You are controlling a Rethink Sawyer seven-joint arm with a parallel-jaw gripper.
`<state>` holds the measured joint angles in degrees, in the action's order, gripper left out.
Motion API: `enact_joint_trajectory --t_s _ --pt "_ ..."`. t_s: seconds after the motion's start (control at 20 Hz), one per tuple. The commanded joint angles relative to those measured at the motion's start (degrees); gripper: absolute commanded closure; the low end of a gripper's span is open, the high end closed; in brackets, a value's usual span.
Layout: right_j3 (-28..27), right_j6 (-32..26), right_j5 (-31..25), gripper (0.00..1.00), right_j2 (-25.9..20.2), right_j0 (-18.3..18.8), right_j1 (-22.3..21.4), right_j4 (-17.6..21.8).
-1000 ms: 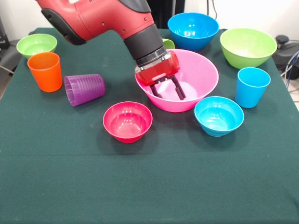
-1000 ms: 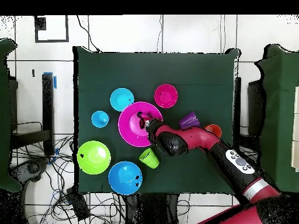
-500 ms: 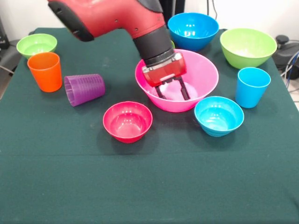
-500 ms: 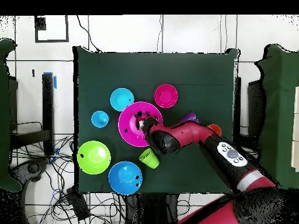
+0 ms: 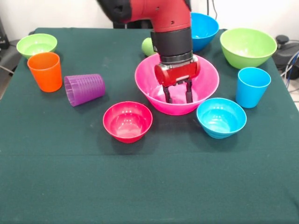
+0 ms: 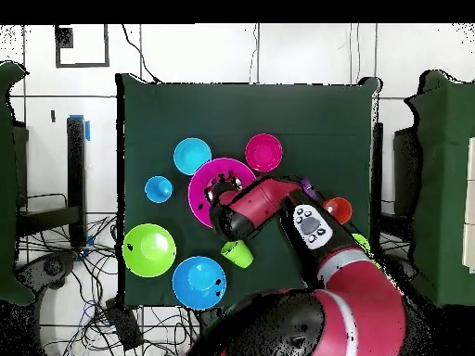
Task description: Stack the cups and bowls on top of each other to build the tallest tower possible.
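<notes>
- Over the middle of the table (image 5: 149, 186), the end effector (image 5: 178, 95) hung inside the big pink bowl (image 5: 205, 79), its two black fingers (image 5: 167, 94) spread apart and holding nothing.
- No tower had been started, as judged from the layout: the pink bowl held no other piece, and every cup and bowl sat apart on the cloth.
- The step in hand appeared to be a push on the base bowl from inside, with no piece yet picked up.
- Just beside the pink bowl, toward the camera, sat the red bowl (image 5: 127, 121) and the light blue bowl (image 5: 221, 116); either looked a likely first piece.
- The next move probably called for keeping the fingers inside the pink rim and pushing the bowl further toward the camera.
- Farther off stood the blue bowl (image 5: 202, 25), the green bowl (image 5: 248, 46) and the small green bowl (image 5: 36, 45).
- The orange cup (image 5: 45, 71) and the blue cup (image 5: 252, 87) stood upright; the purple cup (image 5: 84, 89) lay on its side; the green cup (image 5: 147, 46) showed partly behind the arm.
</notes>
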<state>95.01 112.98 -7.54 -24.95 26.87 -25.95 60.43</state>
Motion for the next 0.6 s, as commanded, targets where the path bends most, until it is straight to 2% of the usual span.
enact_joint_trajectory --t_s 0.05,0.35,0.4,0.55,0.6 --pt "-9.1 8.0 2.7 0.00 13.3 -4.3 -2.8 4.4" --pt "-12.0 10.5 11.2 0.00 22.7 -9.8 0.3 -0.7" --pt "-12.1 9.9 12.1 0.00 22.8 -9.5 0.8 -1.6" --pt "-12.0 6.1 11.1 0.00 16.8 -4.2 2.4 -1.8" --pt "-12.9 5.3 12.1 0.00 16.4 -3.8 3.4 -1.6"
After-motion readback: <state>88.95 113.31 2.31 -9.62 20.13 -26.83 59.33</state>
